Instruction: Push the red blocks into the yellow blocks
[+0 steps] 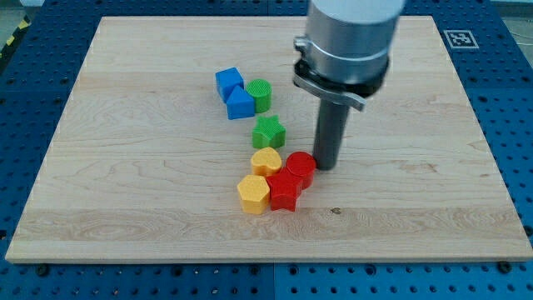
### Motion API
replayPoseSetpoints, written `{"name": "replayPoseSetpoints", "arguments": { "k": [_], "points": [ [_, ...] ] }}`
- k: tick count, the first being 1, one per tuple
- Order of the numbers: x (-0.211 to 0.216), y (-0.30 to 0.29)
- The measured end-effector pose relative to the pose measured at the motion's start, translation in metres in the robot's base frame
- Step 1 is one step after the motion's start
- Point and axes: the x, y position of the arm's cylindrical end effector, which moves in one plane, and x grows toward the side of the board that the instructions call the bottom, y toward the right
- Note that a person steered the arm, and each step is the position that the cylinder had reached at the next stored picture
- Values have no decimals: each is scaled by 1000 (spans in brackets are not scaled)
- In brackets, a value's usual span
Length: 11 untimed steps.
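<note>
Eight small blocks sit on the wooden board (125,167), all gathered a little left of its middle. I count two blue, two green, two yellow and, as far as I can make out, two red.

The two blue blocks touch each other: a blue cube (229,82) and a second blue block (240,104) just below it toward the view's bottom. A green cylinder (260,95) presses against their right side. Below that, a bit apart, lies a green star (268,132).

The task's pieces are bunched together under the star. A yellow heart-like block (266,161) sits just below the star, and a yellow hexagon (253,194) lies lower and slightly left. The red cylinder (301,169) is at the view's right of the yellow heart, and a red star-like block (283,191) sits between the cylinder and the hexagon, touching both yellow pieces by the look of it.

The arm carries no claw at all, only a dark rod under a grey collar. My tip (326,165) stands on the board just beside the red cylinder, on its right, touching it or very nearly so.

A blue pegboard table (500,50) surrounds the board.
</note>
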Motion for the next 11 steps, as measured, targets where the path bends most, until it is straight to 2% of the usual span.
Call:
{"name": "replayPoseSetpoints", "arguments": {
  "k": [3, 6, 9, 11],
  "points": [
    [7, 0],
    [45, -5],
    [25, -25],
    [45, -33]
  ]
}}
